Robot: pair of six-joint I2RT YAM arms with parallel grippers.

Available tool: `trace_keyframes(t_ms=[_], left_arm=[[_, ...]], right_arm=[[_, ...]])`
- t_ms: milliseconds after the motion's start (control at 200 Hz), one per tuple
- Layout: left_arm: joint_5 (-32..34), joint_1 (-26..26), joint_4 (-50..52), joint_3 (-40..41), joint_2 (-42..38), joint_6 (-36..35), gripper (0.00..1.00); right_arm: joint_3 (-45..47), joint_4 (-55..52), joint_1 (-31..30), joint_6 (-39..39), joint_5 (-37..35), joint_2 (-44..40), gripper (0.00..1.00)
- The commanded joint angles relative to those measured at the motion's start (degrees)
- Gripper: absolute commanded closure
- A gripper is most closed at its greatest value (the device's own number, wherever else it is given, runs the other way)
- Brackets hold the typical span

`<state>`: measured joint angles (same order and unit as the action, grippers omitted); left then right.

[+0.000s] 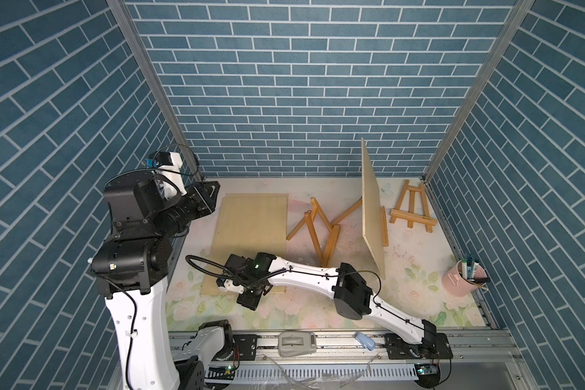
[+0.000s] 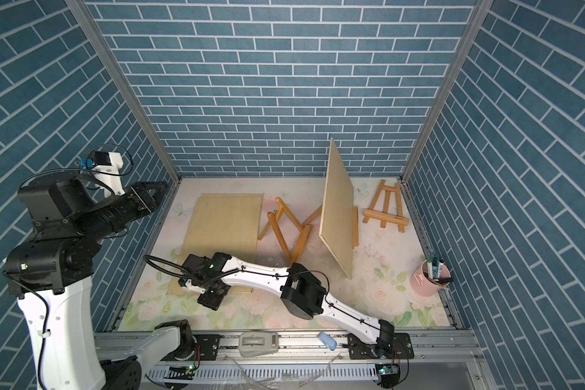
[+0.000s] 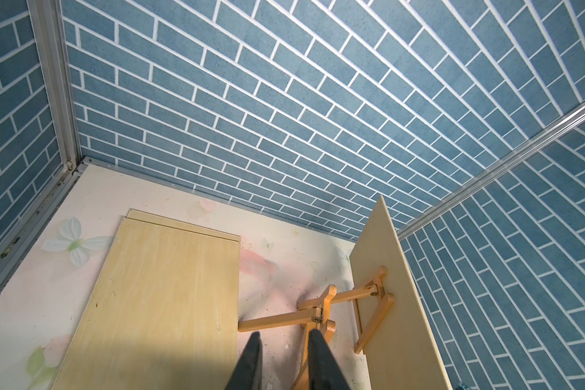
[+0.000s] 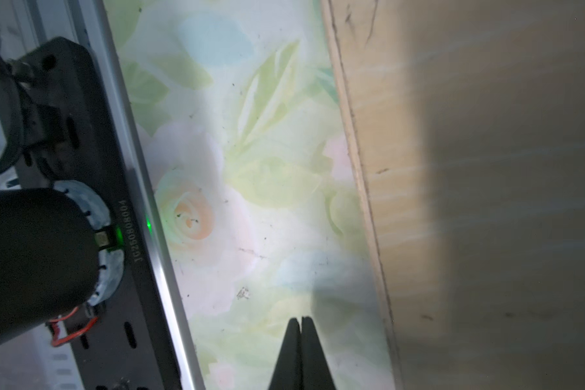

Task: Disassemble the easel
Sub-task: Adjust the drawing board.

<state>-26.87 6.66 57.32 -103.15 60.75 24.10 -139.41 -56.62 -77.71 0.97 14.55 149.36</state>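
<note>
- Left gripper [image 3: 285,337] is held aloft, jaws slightly parted, nothing gripped.
- Right gripper [image 4: 300,319] is pressed shut, empty, beside the flat board [image 4: 487,202].
- Easel [image 1: 332,243] is seen mid-table, a panel [image 1: 372,209] propped against it.

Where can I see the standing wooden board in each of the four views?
Top view: standing board, tilted, right of centre.
Top view: standing board, same place.
Left wrist: standing board across the easel from the flat board.
Right wrist: not in it.
Shared landmark: the flat board, in all four views.
</note>
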Motion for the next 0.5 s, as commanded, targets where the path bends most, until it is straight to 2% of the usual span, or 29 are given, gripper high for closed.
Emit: trace_keyframes(t_ms=[0, 495], left_arm=[[-0.74, -0.42, -1.59, 0.76, -0.08, -1.26, 0.74], [-1.10, -0.46, -2.22, 0.73, 1.04, -2.30, 0.74]], right_arm=[[-1.88, -3.97, -0.41, -2.44, -2.62, 2.14, 1.00], [-2.18, -4.65, -0.43, -4.40, -17.51, 4.36, 1.00]])
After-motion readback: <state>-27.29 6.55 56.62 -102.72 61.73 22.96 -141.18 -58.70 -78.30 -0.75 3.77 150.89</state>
